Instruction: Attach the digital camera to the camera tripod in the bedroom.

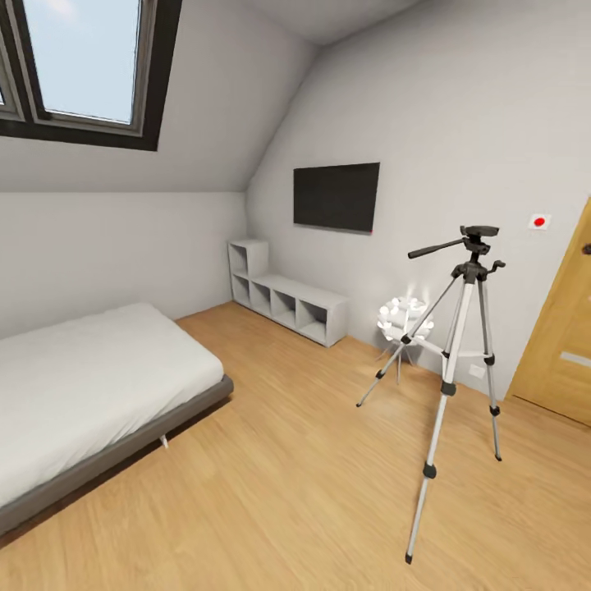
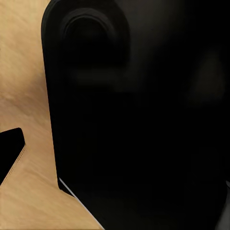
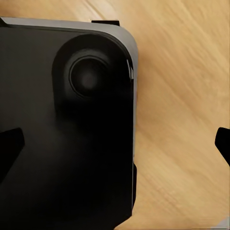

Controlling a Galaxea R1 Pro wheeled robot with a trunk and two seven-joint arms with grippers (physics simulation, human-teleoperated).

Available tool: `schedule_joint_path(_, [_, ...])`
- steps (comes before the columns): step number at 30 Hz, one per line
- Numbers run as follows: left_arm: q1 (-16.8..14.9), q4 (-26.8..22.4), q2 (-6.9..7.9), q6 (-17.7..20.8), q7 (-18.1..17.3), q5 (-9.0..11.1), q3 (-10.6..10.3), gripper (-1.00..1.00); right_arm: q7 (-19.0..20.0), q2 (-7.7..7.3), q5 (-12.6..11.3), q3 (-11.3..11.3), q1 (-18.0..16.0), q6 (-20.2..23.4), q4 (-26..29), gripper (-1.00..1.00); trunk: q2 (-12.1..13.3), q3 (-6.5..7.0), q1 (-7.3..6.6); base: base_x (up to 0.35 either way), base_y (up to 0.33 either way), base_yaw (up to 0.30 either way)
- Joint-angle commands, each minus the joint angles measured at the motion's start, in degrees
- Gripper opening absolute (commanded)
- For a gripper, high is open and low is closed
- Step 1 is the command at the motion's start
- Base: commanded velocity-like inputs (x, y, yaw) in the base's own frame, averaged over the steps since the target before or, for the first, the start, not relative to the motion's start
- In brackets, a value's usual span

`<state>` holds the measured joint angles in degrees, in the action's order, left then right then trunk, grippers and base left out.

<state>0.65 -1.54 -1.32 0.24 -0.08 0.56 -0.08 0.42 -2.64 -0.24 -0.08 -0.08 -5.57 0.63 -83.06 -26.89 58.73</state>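
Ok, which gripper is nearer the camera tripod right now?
Right, probably. The camera tripod stands right of centre in the head view, on the right arm's side. Both wrist cameras face wood floor and a black rounded body, so neither arm is at it.

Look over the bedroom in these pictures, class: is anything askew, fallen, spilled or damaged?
Nothing stands out. The camera tripod stands upright on the wood floor with its three legs spread and its head bare. The bed, white cube shelves and wall screen all sit straight.
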Motion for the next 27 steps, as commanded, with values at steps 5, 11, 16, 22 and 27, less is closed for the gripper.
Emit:
schedule_joint_path(5, [0.05,-0.14,0.0,0.03,-0.01,0.06,-0.01,1.0,0.03,-0.01,-0.03,-0.01,-0.01,-0.14,0.02,1.0,-0.02,-0.04,0.0,0.0,0.0,-0.3])
schedule_joint_path(11, [0.05,-0.13,0.0,0.03,-0.01,0.06,-0.01,1.0,0.02,0.0,-0.02,-0.03,-0.01,-0.14,0.02,1.0,-0.02,-0.04,0.0,0.0,0.0,-0.3])
schedule_joint_path(16, [0.05,-0.13,0.0,0.03,-0.01,0.06,-0.01,1.0,0.02,0.0,-0.03,-0.08,-0.01,-0.14,0.0,1.0,-0.02,-0.04,0.0,0.0,0.0,-0.3])
schedule_joint_path(22, [0.05,-0.13,0.0,0.03,-0.01,0.06,-0.01,1.0,0.02,0.0,-0.02,-0.05,-0.01,-0.14,0.02,1.0,-0.02,-0.04,0.0,0.0,0.0,-0.3])
schedule_joint_path(27, [0.05,-0.13,0.0,0.03,-0.01,0.06,-0.01,1.0,0.02,0.0,-0.03,-0.07,-0.01,-0.14,0.01,1.0,-0.02,-0.04,0.0,0.0,0.0,-0.3])
